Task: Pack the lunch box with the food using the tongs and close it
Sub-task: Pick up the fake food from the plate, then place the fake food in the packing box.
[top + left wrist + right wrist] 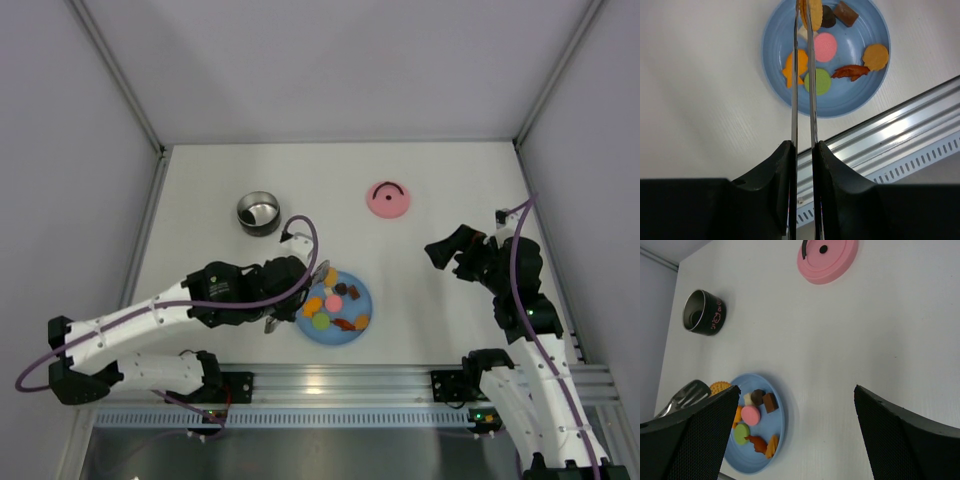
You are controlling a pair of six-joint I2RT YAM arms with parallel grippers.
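Note:
My left gripper (804,145) is shut on the silver tongs (794,100), whose two arms run forward over the blue plate (855,95). Between the tongs' tips sits a yellow-orange cracker piece (816,12), above the plate's far edge. More food lies on the plate: a pink disc (825,46), a green disc (819,81), orange pieces (875,56), a brown block (845,13). The lunch box (259,212) stands open, back left of the plate (350,332). Its pink lid (388,199) lies at the back. My right gripper (445,250) hovers open, holding nothing, right of the plate.
The aluminium rail (350,382) runs along the near table edge, just below the plate. White walls close in the table on three sides. Bare table surface (850,330) lies between the plate, the lid (827,253) and the lunch box (704,312).

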